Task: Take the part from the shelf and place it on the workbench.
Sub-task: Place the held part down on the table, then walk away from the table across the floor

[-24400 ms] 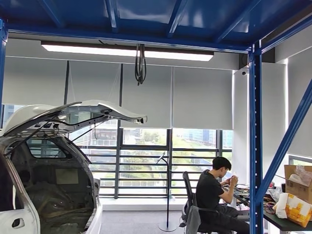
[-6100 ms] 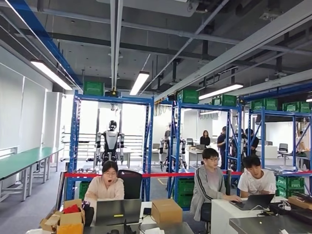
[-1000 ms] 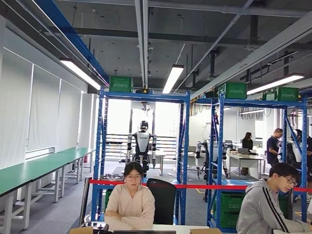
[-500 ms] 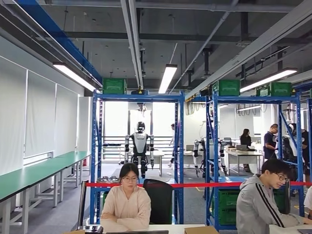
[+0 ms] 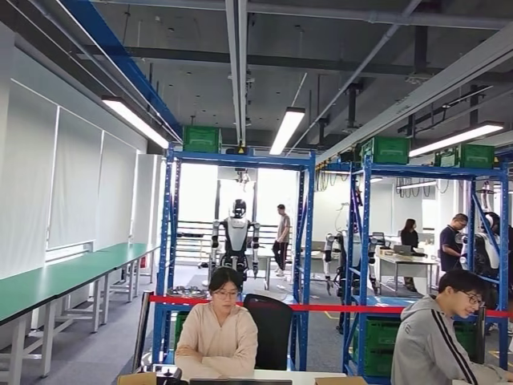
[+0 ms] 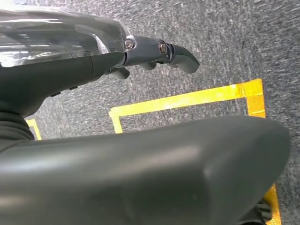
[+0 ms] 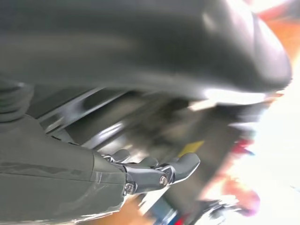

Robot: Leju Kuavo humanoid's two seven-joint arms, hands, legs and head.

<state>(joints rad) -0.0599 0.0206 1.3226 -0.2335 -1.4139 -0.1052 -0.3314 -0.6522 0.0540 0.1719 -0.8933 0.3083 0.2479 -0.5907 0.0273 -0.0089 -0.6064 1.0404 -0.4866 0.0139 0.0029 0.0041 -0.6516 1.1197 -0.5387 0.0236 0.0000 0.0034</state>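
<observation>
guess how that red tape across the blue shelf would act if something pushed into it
The red tape would probably give and bow rather than resist: it looks like a thin, narrow band strung between black posts in front of the blue shelf. Likely very light and floppy once loose. How firmly its ends are fixed cannot be told.

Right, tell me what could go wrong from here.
1. A person in beige and a person in a grey hoodie sit at a desk close ahead; walking straight on could hit them.
2. Red tape is stretched across the blue shelf behind them, so the way in looks barred.
3. The left hand and right hand hold no part, and the right wrist view is blurred, so a reach now would be poorly guided.
</observation>
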